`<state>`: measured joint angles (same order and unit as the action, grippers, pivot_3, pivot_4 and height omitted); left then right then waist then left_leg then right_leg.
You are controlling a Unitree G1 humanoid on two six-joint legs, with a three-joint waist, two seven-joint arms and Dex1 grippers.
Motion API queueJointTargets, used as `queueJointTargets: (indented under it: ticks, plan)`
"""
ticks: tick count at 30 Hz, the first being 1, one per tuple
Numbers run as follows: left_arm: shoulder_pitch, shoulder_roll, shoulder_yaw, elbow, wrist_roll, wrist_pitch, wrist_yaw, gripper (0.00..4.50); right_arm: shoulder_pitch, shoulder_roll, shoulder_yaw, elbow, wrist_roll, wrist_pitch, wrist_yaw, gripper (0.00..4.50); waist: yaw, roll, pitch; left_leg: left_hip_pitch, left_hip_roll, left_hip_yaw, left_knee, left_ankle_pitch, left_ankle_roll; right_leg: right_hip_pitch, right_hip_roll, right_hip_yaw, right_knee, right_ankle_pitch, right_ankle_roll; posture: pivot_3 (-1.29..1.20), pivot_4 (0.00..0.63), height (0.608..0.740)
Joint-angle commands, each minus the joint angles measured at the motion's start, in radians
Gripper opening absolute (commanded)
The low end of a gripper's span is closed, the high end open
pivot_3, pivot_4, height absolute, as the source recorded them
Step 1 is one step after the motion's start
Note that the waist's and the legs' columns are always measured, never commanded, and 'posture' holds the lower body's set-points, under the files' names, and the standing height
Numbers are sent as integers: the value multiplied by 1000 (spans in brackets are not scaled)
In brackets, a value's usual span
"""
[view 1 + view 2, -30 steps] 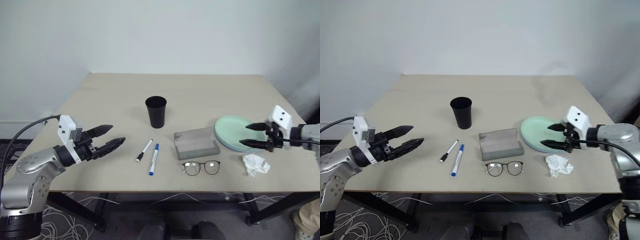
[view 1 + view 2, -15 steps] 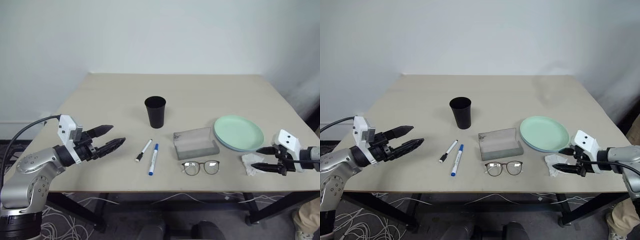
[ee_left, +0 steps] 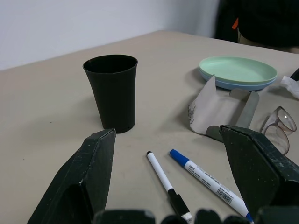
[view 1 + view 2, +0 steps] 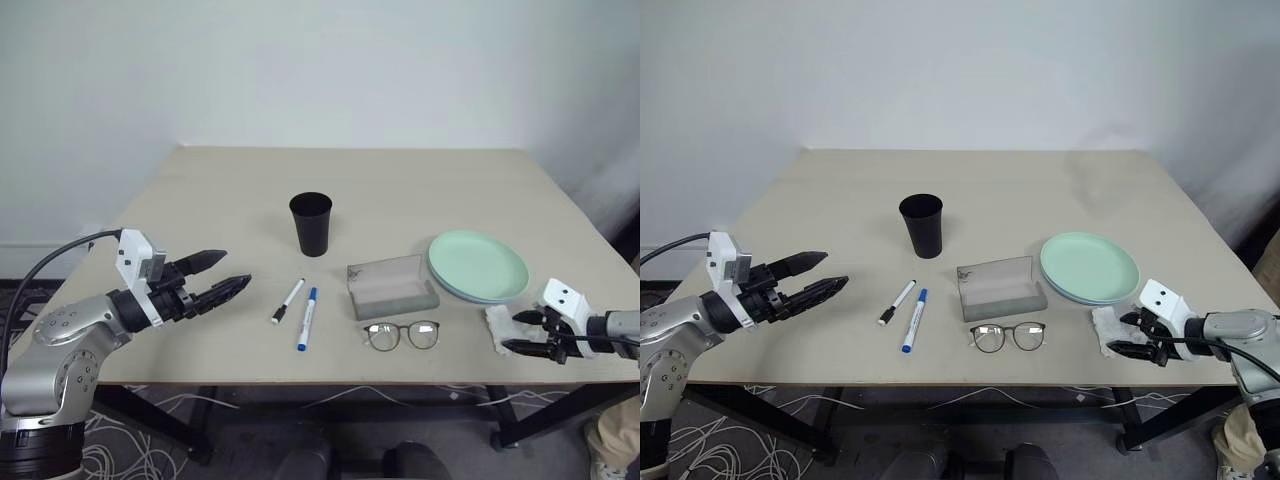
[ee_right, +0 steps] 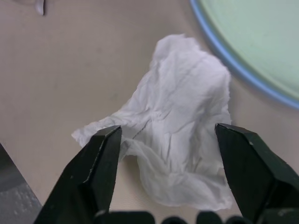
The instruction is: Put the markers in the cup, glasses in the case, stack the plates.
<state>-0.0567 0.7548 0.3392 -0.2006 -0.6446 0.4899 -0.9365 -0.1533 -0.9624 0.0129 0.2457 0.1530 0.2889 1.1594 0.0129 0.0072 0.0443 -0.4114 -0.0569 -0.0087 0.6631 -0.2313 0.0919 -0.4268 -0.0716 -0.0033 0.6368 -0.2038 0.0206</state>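
Your right gripper (image 5: 166,186) sits low at the table's near right edge with its black fingers spread either side of the crumpled white tissue (image 5: 174,149), gripping nothing. That tissue is what you are picking up, so close on the raised middle fold rather than scraping the pads along the beige tabletop (image 4: 400,190). Keep clear of the stacked plates just beyond it: the pale mint green plate (image 4: 478,264) already rests on the light blue plate (image 5: 233,65), and a nudge could shift them.

Your left gripper (image 4: 222,275) hovers released above the table's left edge, aimed toward the two white-barrelled markers (image 4: 298,308), black-capped and blue-capped, lying side by side in front of the tall black plastic cup (image 4: 311,223). The thin dark-framed glasses (image 4: 402,334) lie just in front of the open grey rectangular case (image 4: 391,287). Take the markers one at a time, gripping mid-barrel.
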Motion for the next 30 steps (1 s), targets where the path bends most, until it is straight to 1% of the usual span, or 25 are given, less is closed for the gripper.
queueJointTargets:
  ticks: [1, 7, 12, 15, 18, 20, 22, 23, 27, 29, 30]
  plan:
    - [-19, 12, 21, -25, -9, -7, 2, 3766, -4, -13, -5, -18, -6, -23, 14, 2170, 0, 0, 0, 0, 0, 0, 0, 0, 0, 0, 0, 0, 0, 0, 0, 0, 0, 731]
    - [-22, 11, 20, -24, -10, -5, 3, 3766, 1, -20, -3, -27, -1, -32, 40, 69, 0, 0, 0, 0, 0, 0, 0, 0, 0, 0, 0, 0, 0, 0, 0, 0, 0, 731]
    - [-24, 10, 18, -25, -10, -5, 3, 3766, -10, -26, -4, -34, 5, -42, 69, 25, 0, 0, 0, 0, 0, 0, 0, 0, 0, 0, 0, 0, 0, 0, 0, 0, 0, 731]
    - [-25, 11, 19, -24, -11, -5, 3, 3766, -38, -35, -29, -62, 40, -40, 103, 25, 0, 0, 0, 0, 0, 0, 0, 0, 0, 0, 0, 0, 0, 0, 0, 0, 0, 731]
    - [-28, 14, 20, -21, -10, -4, 1, 3766, -102, -29, -72, -101, 115, 4, 134, 25, -1, 0, 0, 0, 0, 0, 0, 0, 0, 0, 0, 0, 0, 0, 0, 0, 0, 731]
    - [-31, 15, 20, -17, -8, -6, -1, 3766, -191, -1, -107, -123, 186, 74, 122, 25, -3, 1, 1, 0, 0, 0, 0, 0, 0, 0, 0, 0, 1, 0, 0, 0, 0, 731]
    - [-36, 13, 20, -16, -11, -6, 0, 3766, -273, 39, -125, -128, 233, 137, 85, 25, -1, 1, 1, 0, 0, 0, 0, 0, 0, -1, 0, 0, 1, 0, 0, 0, 0, 731]
    - [-40, 12, 18, -16, -10, -6, 1, 3766, -325, 74, -113, -94, 201, 136, 17, 25, 0, 1, 1, 1, 1, 0, 0, 0, 0, 0, 0, -1, 1, 0, 0, 0, 0, 731]
    - [-48, 10, 12, -15, -7, -6, 2, 3766, -457, 175, -54, 39, 72, 129, -193, 25, 1, -2, 0, 0, 2, -1, 0, 0, 0, 0, 0, -5, 0, 0, 0, 0, 0, 731]
    - [-50, 8, 10, -15, -6, -6, 3, 3766, -478, 226, -14, 96, 24, 108, -245, 25, 2, -2, 0, -1, 1, -1, 0, 0, 0, 0, -2, -5, 0, 0, 0, 0, 0, 731]
    - [-50, 8, 10, -17, -6, -6, 3, 3766, -478, 241, 0, 111, 11, 103, -254, 25, 2, -2, 0, -1, 0, -1, 0, 0, 0, 0, -3, -5, 0, 2, -3, 0, 0, 731]
